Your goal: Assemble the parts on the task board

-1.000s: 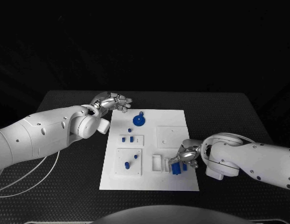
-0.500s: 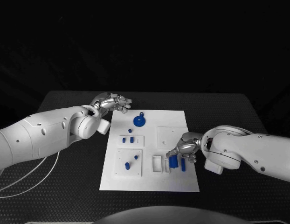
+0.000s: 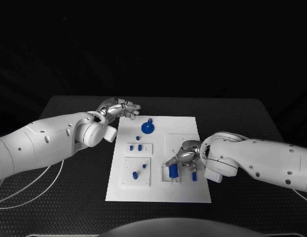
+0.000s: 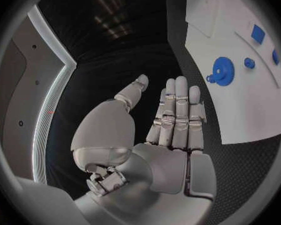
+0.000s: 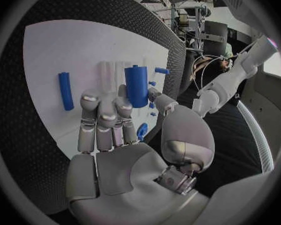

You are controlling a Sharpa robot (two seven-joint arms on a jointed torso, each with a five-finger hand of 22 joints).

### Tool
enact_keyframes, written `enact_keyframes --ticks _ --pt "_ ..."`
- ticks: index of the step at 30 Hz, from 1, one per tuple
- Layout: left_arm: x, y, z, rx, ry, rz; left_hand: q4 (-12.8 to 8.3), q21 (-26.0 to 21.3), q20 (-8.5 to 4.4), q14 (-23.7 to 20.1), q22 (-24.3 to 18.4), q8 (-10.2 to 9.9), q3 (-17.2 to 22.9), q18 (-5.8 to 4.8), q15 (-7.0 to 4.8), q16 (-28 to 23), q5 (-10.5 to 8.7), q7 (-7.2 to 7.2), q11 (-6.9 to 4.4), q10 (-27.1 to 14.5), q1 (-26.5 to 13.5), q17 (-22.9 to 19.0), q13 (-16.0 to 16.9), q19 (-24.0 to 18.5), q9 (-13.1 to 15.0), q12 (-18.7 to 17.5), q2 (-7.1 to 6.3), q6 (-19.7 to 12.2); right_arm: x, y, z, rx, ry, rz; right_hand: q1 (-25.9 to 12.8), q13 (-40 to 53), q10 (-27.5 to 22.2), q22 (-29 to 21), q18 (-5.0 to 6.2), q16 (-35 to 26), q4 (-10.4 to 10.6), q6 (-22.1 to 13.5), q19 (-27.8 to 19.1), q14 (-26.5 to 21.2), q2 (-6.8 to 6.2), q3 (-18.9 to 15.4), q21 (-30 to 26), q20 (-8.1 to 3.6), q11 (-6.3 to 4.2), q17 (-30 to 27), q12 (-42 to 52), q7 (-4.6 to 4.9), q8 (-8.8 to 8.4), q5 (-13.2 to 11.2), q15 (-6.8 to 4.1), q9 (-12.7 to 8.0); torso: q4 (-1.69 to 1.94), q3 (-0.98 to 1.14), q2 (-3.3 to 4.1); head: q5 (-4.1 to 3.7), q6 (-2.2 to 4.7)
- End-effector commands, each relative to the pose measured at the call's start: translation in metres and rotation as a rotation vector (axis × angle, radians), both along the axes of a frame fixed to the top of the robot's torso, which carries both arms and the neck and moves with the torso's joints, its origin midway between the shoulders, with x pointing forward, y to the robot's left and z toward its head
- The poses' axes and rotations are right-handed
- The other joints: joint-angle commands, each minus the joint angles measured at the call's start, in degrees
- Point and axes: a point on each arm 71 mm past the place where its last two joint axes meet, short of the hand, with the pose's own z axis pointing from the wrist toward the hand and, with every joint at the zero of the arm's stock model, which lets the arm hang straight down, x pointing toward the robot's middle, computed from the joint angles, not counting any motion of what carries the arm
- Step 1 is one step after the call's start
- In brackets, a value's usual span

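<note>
- Task board [image 3: 189, 190], head view: white plate mid-table on the black table [image 3: 253, 123]. Blue gear [image 3: 147, 128] sits at the far end, two small blue pegs [image 3: 134, 146] nearer, two blue pegs [image 3: 135, 174] on the raised panel at near left.
- Right hand [image 3: 184, 159] is over the board's near-right area, pinching a blue block [image 3: 173, 171] at the white slotted holder [image 3: 167, 173]. A thin blue bar [image 3: 194, 176] lies just right of it.
- Left hand [image 3: 119, 107] hovers off the board's far-left corner, over the table, holding nothing.
- Left wrist view: left hand [image 4: 159, 130] has fingers straight and side by side, thumb apart, nothing held. Gear [image 4: 223, 77] and the board [image 4: 240, 115] lie beside it, not touching.
- Right wrist view: right hand [image 5: 125, 135] grips the blue block [image 5: 137, 86] between thumb and fingertips [image 5: 107, 119], at the pale holder [image 5: 110, 74]. Bar [image 5: 65, 91] lies flat on the board [image 5: 53, 50], apart from the hand.
</note>
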Motion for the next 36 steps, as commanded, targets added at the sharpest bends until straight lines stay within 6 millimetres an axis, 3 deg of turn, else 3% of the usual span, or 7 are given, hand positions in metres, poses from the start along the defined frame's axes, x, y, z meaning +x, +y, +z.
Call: enact_keyframes --ticks 1,13,36 --pt "0.000 -0.003 0.001 -0.014 0.000 -0.015 0.44 -0.24 -0.09 0.31 0.10 0.15 -0.04 0.03 0.18 -0.33 0.26 -0.10 -0.07 -0.43 -0.77 0.11 0.08 0.31 -0.10 0.11 0.00 -0.33 -0.002 0.001 -0.004 -0.014 0.017 0.004 -0.10 0.06 0.28 0.24 2.56 -0.37 -6.19 0.36 0.15 0.63 0.48 5.88 0.37 0.14 -0.13 0.07 -0.32 0.10 0.13 -0.14 -0.33 0.05 0.07 0.01 -0.01 0.09 -0.12" --pt "-0.001 -0.004 0.001 -0.015 0.000 -0.017 0.45 -0.29 -0.08 0.29 0.14 0.16 -0.03 0.03 0.19 -0.40 0.26 -0.10 -0.07 -0.43 -0.78 0.16 0.09 0.30 -0.10 0.11 -0.01 -0.33 -0.009 0.004 -0.019 -0.040 0.043 0.026 -0.74 0.07 0.10 0.23 2.56 -0.50 -5.93 0.30 0.03 0.65 0.67 5.54 0.35 0.16 -0.10 0.25 -0.49 0.13 -0.04 -0.15 -0.31 0.02 -0.11 0.06 -0.01 0.51 -0.31" --pt "-0.001 -0.002 0.001 -0.015 0.001 -0.016 0.76 -0.43 -0.03 0.28 0.25 0.14 -0.10 0.01 0.24 -0.58 0.20 -0.08 -0.05 -0.48 -1.14 0.33 0.08 0.29 -0.13 0.10 0.07 -0.38 -0.006 0.008 -0.017 -0.029 0.002 0.016 -1.10 0.19 0.11 0.23 2.56 -0.62 -5.86 0.39 0.00 0.67 0.69 5.43 0.37 0.13 -0.12 0.40 -0.46 0.11 -0.10 -0.12 -0.32 0.04 -0.06 0.06 0.02 1.11 -0.27"
